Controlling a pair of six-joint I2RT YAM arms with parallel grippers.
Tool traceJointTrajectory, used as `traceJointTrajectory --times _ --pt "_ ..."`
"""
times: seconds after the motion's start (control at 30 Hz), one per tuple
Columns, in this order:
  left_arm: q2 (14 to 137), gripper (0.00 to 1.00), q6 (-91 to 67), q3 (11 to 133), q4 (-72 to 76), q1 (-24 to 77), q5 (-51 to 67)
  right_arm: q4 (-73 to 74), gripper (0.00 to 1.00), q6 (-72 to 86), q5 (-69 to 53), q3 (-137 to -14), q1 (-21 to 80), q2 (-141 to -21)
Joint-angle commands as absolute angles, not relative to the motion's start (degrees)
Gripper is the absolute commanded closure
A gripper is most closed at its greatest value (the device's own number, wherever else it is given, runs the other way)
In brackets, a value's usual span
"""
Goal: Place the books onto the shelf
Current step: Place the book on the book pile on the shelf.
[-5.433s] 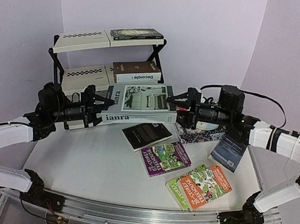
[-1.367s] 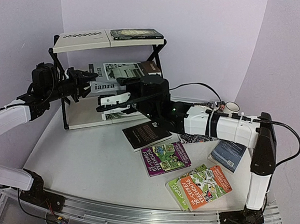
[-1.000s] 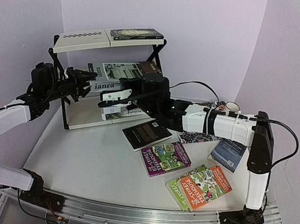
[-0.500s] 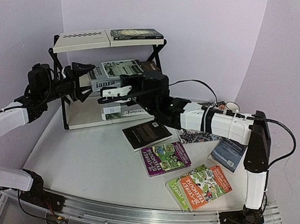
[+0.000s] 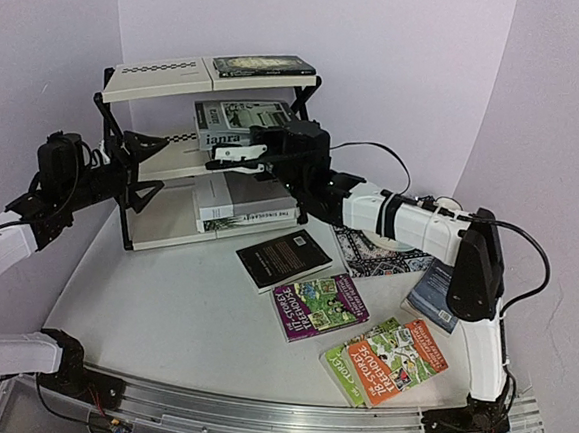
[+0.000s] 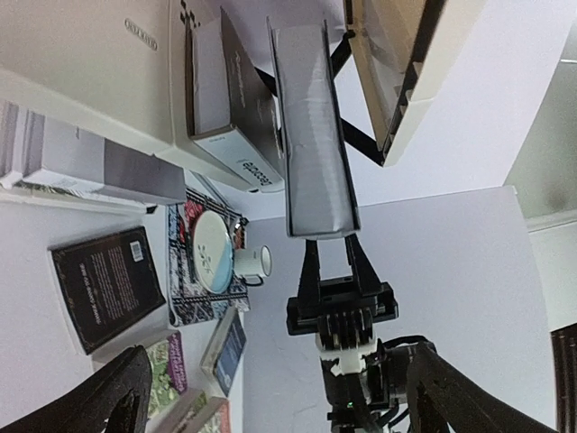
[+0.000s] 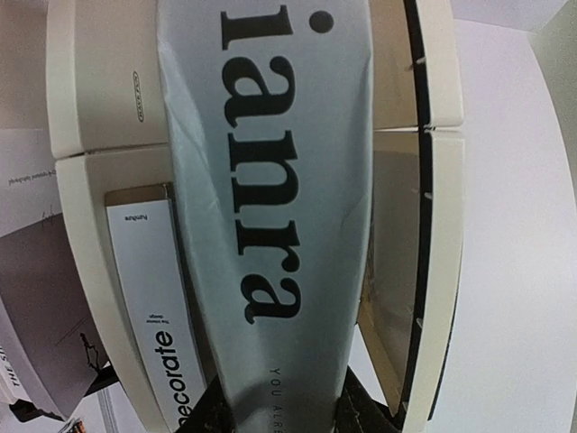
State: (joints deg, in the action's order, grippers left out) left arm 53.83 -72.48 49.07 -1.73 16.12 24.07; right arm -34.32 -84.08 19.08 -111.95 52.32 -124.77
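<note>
Grey hardback lettered "ianra" is inside the middle tier of the three-tier shelf of black crossed frame and cream boards. It lies just above the brown "decorate" book; cannot tell if the two touch.

- Long axis runs along the tier, from the right gripper toward the left gripper.
- Right gripper is clamped across the covers at the spine's right end and is the only hold on the book.
- Left gripper is spread wide and empty, off the shelf's left side, apart from the book's far end.
- Next move likely: settle the book flat, then release.

Against a second ago: the left gripper gripped the far end then, and has since let go and backed away. The book has gone higher and deeper into the tier.
</note>
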Motion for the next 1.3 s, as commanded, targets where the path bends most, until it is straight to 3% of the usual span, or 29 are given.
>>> traceJointTrajectory --times 0.0,0.63,1.27 --pt "49.7 0.0 -62.5 55.5 -12.8 15.8 18.0 -36.6 0.7 -82.0 18.6 -120.7 50.0 -128.3" --pt "49.6 0.0 -58.7 58.4 -17.2 15.8 16.3 -33.4 0.69 -82.0 12.5 -133.3 45.3 -138.6" --pt "48.8 0.01 -58.4 57.9 -17.2 15.8 15.6 -32.4 0.61 -82.5 13.1 -139.9 43.5 -143.5"
